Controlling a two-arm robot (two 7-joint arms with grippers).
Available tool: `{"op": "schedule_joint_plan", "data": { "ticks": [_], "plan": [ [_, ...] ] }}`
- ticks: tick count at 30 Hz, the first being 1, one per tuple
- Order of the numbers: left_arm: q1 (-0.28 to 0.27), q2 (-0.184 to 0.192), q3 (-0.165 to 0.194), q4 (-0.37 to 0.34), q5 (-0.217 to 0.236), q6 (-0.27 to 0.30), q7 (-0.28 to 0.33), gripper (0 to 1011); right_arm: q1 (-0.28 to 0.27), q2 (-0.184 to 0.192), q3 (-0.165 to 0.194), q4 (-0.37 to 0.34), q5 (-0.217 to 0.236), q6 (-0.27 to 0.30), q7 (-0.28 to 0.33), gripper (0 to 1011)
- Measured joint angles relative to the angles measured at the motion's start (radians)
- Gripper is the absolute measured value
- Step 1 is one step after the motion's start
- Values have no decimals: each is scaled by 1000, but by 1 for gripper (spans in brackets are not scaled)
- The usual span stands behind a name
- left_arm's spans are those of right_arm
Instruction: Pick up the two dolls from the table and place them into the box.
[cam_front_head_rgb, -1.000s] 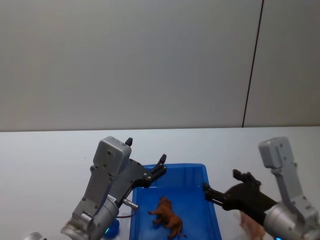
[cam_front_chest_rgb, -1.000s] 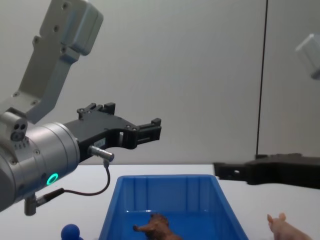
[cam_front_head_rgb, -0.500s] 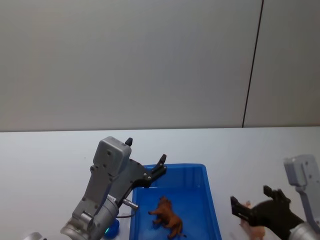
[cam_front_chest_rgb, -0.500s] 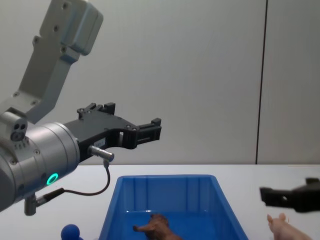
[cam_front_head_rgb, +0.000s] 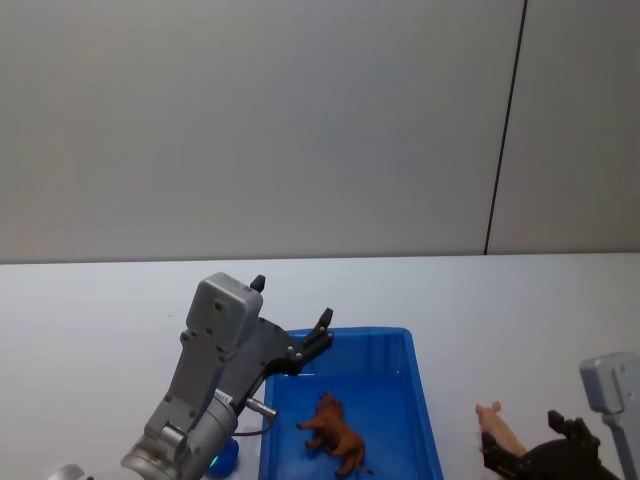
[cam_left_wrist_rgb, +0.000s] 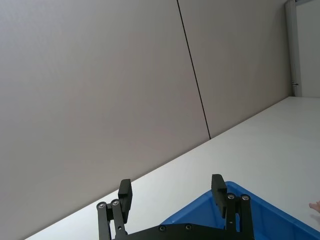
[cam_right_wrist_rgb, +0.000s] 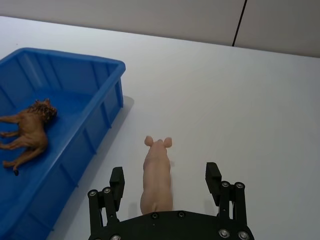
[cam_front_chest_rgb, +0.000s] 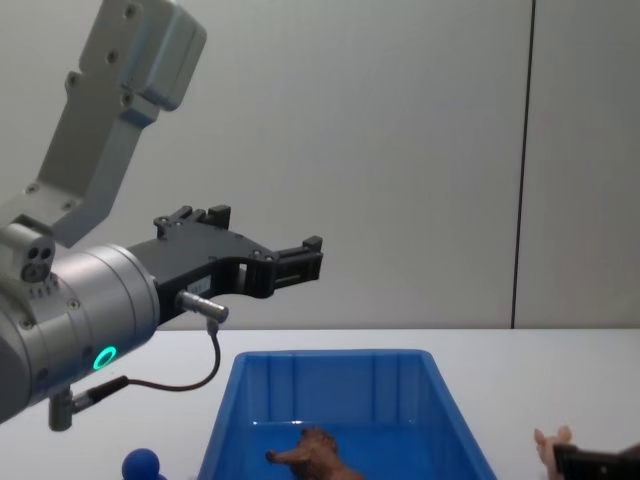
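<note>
Lower centre in the right wrist view, the pink pig (cam_right_wrist_rgb: 156, 175) lies on the counter (cam_right_wrist_rgb: 250, 100) just beside the box (cam_right_wrist_rgb: 75, 56), lined up between the right gripper's (cam_right_wrist_rgb: 165, 175) spread jaws. It is probably light, rigid and smooth, so pinching its flanks looks best. The left gripper (cam_left_wrist_rgb: 171, 186), jaws apart, hovers over the box's edge.

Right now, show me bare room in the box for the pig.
Bare: box floor between brown animal and far wall, with the left gripper hanging above. Crowded: table beside the box, pig at the open right gripper.
</note>
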Motion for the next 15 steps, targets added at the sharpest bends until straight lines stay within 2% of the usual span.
{"op": "schedule_joint_plan", "data": {
  "ticks": [4, 8, 14, 15],
  "plan": [
    [0, 0, 0, 0, 0, 0, 0, 1001, -3, -3, -3, 21, -6, -14, 6, 1001],
    [0, 0, 0, 0, 0, 0, 0, 1001, -4, -7, -7, 44, -12, -27, 15, 947],
    [0, 0, 0, 0, 0, 0, 0, 1001, -3, -16, -13, 83, -18, -48, 30, 788],
    [0, 0, 0, 0, 0, 0, 0, 1001, -3, -17, -14, 86, -19, -50, 31, 735]
  ]
}}
